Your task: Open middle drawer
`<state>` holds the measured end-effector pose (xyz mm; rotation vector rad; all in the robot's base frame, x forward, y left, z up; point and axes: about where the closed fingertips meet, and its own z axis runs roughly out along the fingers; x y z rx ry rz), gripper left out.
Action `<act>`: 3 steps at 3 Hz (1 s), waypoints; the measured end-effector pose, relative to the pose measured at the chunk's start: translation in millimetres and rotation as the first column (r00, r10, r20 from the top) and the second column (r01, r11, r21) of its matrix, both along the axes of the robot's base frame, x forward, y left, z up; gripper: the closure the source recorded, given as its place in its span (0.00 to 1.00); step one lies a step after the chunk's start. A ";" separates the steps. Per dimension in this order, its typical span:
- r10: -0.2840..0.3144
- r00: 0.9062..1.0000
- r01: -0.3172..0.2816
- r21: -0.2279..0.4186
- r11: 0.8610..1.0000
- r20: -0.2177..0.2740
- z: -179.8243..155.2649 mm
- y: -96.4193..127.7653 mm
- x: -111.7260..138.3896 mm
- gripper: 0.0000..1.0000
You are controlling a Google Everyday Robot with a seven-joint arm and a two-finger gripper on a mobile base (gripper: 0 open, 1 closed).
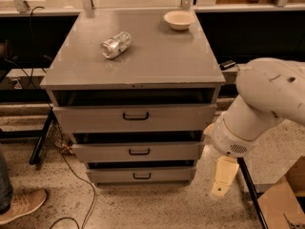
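So the gripper [223,178] hangs low off the cabinet's [138,66] front right corner, pointing down at the speckled floor, touching nothing; honestly can't tell whether it's apart or together from this angle; the fat white arm [267,104] bulges up and to the right of it. The middle drawer [167,151] sits just left of the gripper and a bit higher, its little black handle [139,151] further left at the centre of the front, nothing on it; there's a dark gap above its front. The bottom drawer [162,175] is about level with the gripper, the top drawer [95,118] well above it; way up and left on the cabinet top lie a crushed can [116,45] on its side and a small bowl [179,19].
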<state>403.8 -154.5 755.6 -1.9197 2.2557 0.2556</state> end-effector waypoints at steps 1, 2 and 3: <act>0.037 0.999 -0.037 0.019 0.999 -0.009 -93.8 19.4 25.2 0.00; 0.076 0.997 -0.076 0.080 0.994 0.004 -168.3 45.4 53.4 0.00; 0.076 0.997 -0.076 0.080 0.994 0.004 -168.4 45.4 53.5 0.00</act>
